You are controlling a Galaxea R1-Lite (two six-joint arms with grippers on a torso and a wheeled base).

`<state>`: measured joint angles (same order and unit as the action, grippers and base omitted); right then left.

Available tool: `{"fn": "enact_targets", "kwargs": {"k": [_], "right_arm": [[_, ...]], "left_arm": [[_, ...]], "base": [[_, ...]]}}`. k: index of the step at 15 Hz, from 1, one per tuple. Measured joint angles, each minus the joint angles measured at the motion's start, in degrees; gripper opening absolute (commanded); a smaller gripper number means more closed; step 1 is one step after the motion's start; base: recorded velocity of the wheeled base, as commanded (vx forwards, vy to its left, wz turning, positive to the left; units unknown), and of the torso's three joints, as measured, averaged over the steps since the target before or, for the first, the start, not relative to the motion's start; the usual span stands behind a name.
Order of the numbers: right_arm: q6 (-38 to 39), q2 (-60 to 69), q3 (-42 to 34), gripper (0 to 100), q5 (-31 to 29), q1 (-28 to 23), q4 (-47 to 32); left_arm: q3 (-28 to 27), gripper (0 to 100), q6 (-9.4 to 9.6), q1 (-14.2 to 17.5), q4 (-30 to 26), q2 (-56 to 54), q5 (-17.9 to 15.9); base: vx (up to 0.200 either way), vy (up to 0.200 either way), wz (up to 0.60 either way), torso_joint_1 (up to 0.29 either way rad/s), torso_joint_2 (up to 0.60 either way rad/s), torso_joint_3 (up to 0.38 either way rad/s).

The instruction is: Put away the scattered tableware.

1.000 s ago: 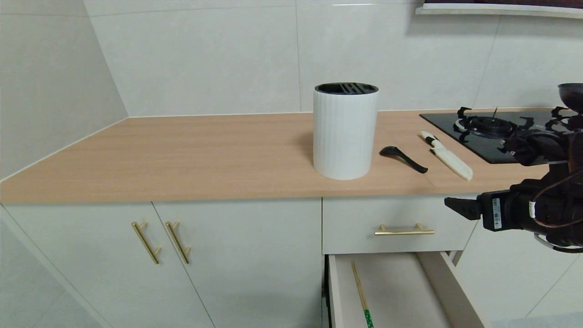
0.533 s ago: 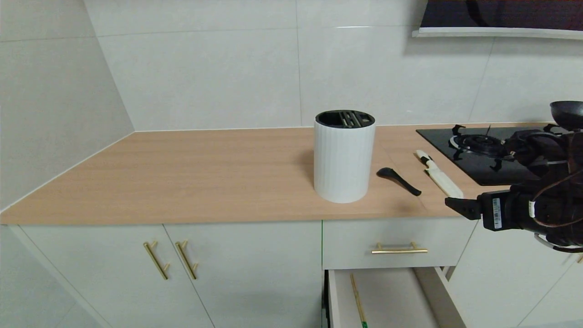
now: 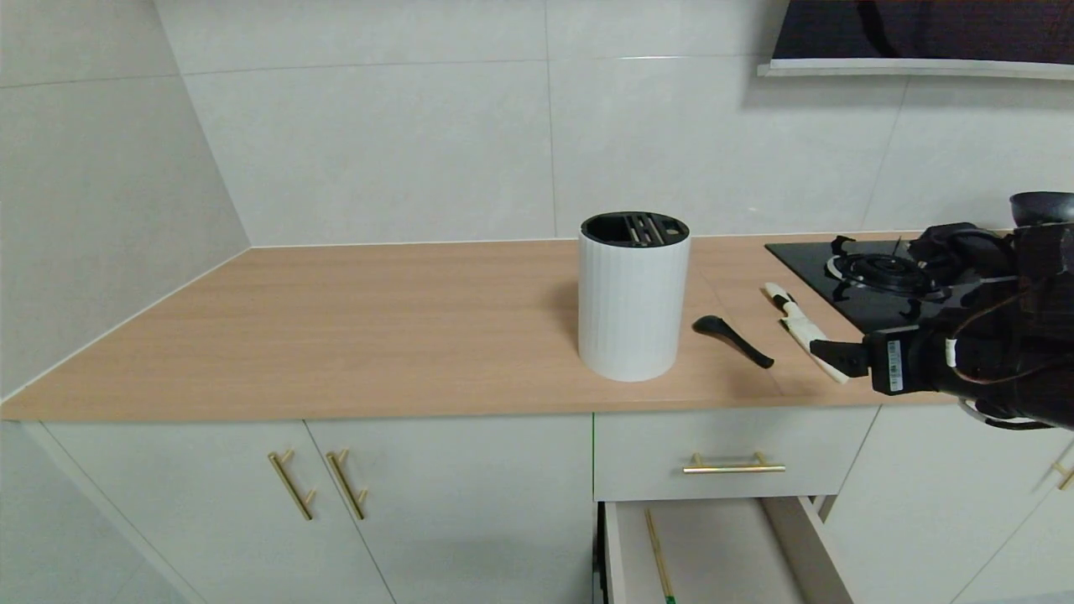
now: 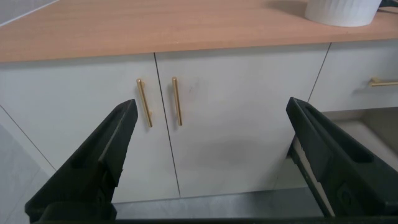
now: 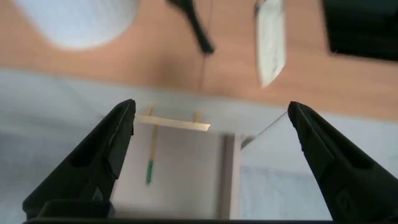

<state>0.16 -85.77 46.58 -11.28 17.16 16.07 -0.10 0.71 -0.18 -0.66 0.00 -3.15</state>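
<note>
Two pieces lie loose on the surface (image 3: 377, 335): the white-bladed knife (image 3: 804, 331) to the right and a black spoon (image 3: 732, 338) just left of it, not touching it. Both sit between the white holder (image 3: 633, 302) on the left and the stove (image 3: 873, 273) on the right. A pair of chopsticks (image 3: 659, 558) lies in the open drawer (image 3: 722, 549) below the near edge.

My right end effector (image 5: 209, 107) is spread wide and holds nothing. Over the last second it has moved a little forward at about the same height. In the head view its tip now overlaps the knife's near end; whether they touch I cannot tell. From the wrist, the blade lies off centre in the gap, toward one finger. I judge this to be the approach to the spoon, with no grasp yet and both loose pieces left to store.

My left end effector (image 4: 211, 106) is also wide and empty, held low and facing the cabinet doors (image 4: 236, 124) left of the drawer.

The whole head picture has shifted since a second ago because my head moved. The holder, spoon and knife keep their places on the surface.
</note>
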Motion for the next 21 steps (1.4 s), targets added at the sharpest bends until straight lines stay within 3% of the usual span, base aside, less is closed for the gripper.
{"fn": "enact_targets", "kwargs": {"k": [3, 10, 15, 21], "right_arm": [[-2.62, -6.23, 3.28, 100, 5.56, -2.93, 2.07], [-4.72, -22.88, 17.51, 100, 27.99, -9.70, 5.63], [-6.61, -30.93, 19.19, 100, 29.34, -11.02, 13.70], [-9.19, -36.78, 19.46, 100, 28.11, -10.25, 17.92]], "left_arm": [[0.00, 100, -0.02, 0.00, 0.00, 0.00, -0.02], [0.00, 100, 0.00, 0.00, -0.02, 0.00, -0.02], [0.00, 100, 0.00, 0.00, 0.00, 0.00, 0.00], [0.00, 100, 0.00, 0.00, 0.00, 0.00, -0.02]], "base": [[0.000, 0.000, 0.00, 0.000, 0.00, 0.000], [0.000, 0.000, 0.00, 0.000, 0.00, 0.000], [0.000, 0.000, 0.00, 0.000, 0.00, 0.000], [0.000, 0.000, 0.00, 0.000, 0.00, 0.000]]}}
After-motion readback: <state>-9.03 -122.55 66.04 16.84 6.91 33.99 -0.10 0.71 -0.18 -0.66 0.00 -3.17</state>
